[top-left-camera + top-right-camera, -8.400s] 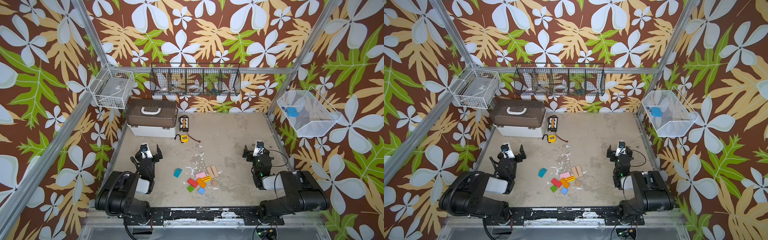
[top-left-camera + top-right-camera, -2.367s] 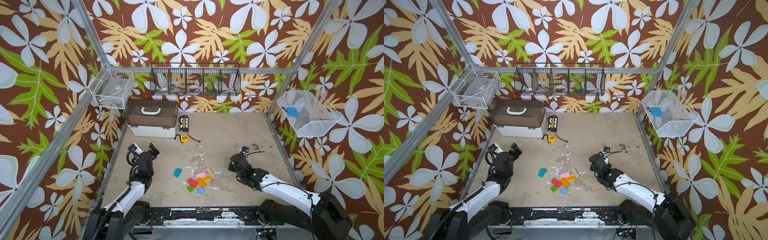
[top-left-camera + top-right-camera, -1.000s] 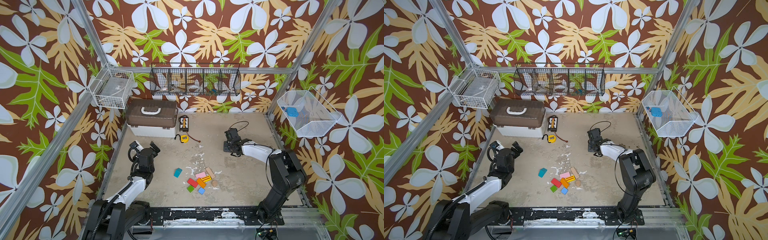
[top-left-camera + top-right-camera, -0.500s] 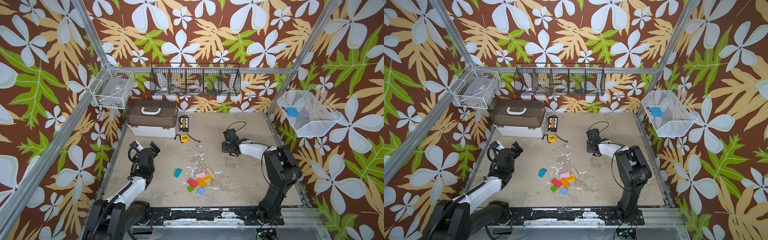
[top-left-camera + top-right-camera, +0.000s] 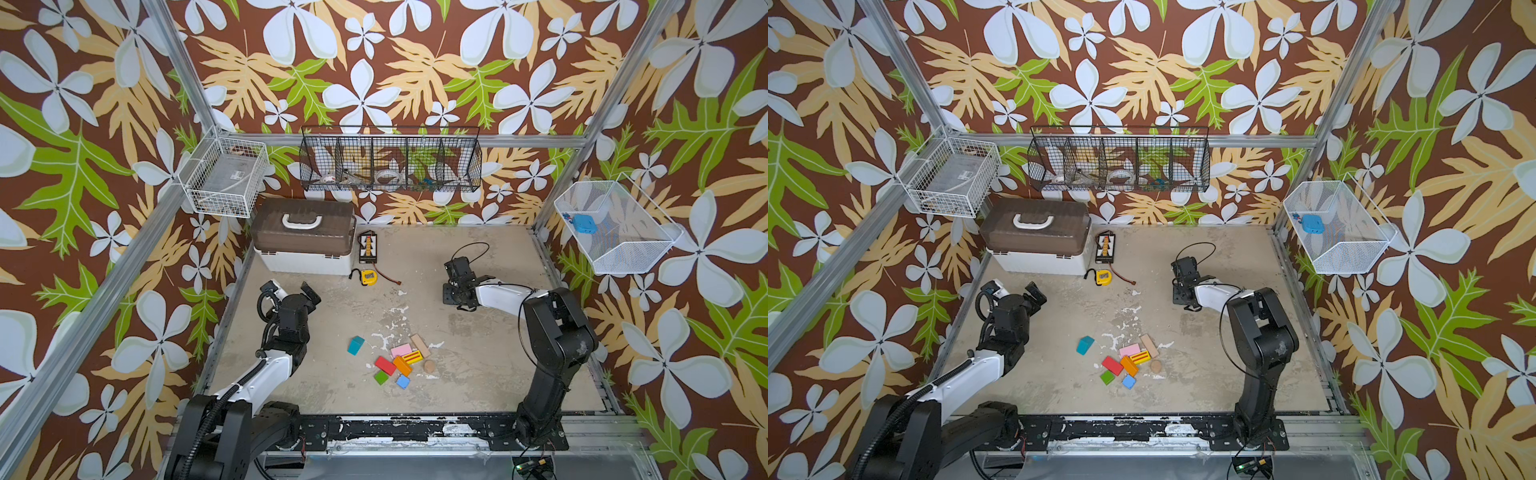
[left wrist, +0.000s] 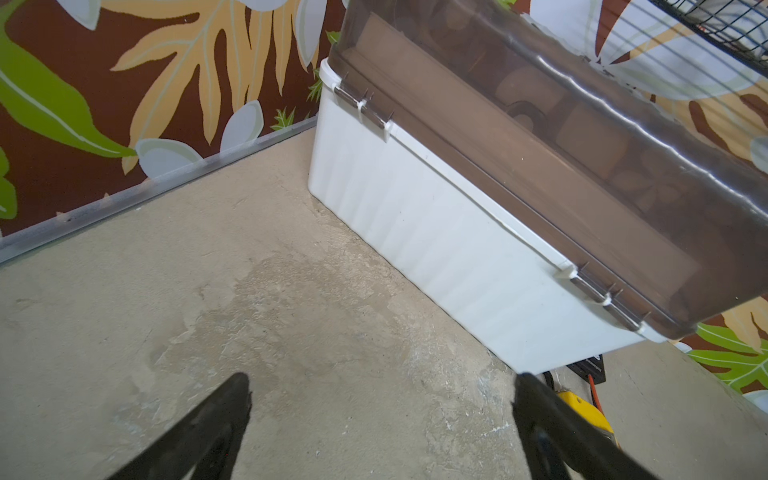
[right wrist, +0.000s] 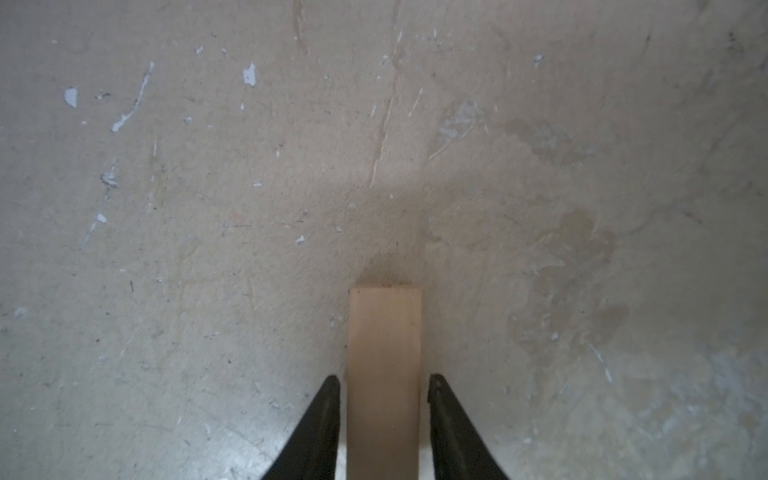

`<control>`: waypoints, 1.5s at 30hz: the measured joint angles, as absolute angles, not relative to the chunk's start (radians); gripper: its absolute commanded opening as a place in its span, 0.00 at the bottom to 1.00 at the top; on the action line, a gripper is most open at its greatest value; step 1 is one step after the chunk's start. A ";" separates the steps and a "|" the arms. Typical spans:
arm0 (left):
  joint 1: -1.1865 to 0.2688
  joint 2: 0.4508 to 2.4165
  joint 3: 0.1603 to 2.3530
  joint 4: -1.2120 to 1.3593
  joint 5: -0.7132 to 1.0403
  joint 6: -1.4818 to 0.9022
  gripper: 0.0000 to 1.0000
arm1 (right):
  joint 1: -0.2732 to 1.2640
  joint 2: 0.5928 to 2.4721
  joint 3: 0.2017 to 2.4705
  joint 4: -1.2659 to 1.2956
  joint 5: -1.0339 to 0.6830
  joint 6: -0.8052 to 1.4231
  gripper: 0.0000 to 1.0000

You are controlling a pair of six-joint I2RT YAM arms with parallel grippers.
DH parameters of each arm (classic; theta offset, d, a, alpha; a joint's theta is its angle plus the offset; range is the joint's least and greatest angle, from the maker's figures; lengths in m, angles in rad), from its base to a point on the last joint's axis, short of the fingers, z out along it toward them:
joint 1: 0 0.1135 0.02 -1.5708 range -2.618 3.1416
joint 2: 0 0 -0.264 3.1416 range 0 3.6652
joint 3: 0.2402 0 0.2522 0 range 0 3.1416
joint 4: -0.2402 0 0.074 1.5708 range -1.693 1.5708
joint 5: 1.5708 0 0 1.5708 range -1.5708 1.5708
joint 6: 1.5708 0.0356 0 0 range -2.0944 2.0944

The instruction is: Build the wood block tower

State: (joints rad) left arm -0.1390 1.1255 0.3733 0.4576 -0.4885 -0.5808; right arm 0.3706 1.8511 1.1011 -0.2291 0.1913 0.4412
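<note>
The black fingers (image 7: 328,399) of the right gripper (image 7: 384,380) are parted slightly, with a narrow gap left on each side of the plain pale wood plank (image 7: 384,328), which is not gripped. The plank rests on the grey table (image 5: 478,353), well apart from the loose coloured wood blocks (image 5: 399,361). The right arm is stretched far forward, its wrist turned down. The left gripper (image 6: 382,386) is held wide open and empty, aimed toward the brown-lidded white box (image 6: 457,232).

Lab test cell: aluminium frame (image 5: 532,141), wallpaper (image 5: 415,83)
</note>
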 measured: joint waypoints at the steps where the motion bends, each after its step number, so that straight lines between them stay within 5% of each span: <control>1: -0.139 1.126 0.373 0.457 -0.488 -0.581 1.00 | 0.370 1.847 1.098 -0.228 0.192 0.442 0.48; 8: -0.139 1.129 0.376 0.452 -0.488 -0.581 1.00 | 0.369 1.772 1.056 -0.222 0.212 0.461 0.69; 17: -0.139 1.134 0.380 0.450 -0.485 -0.580 1.00 | 0.383 1.502 0.933 -0.206 0.265 0.505 0.84; 26: -0.139 1.132 0.379 0.453 -0.466 -0.574 1.00 | 0.552 1.277 0.863 -0.179 0.323 0.573 0.93; 35: -0.139 1.115 0.364 0.469 -0.450 -0.567 1.00 | 0.754 1.278 0.770 -0.101 0.316 0.706 0.85; 41: -0.139 1.110 0.360 0.470 -0.443 -0.567 1.00 | 0.922 1.295 0.741 -0.101 0.367 0.754 0.66; 45: -0.139 1.101 0.355 0.471 -0.440 -0.566 1.00 | 0.937 1.306 0.665 -0.107 0.351 0.758 0.63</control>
State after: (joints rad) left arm -0.1390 1.1011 0.3553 0.4706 -0.4400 -0.5663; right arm 0.9367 1.3056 0.6655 -0.1070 0.3511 0.7578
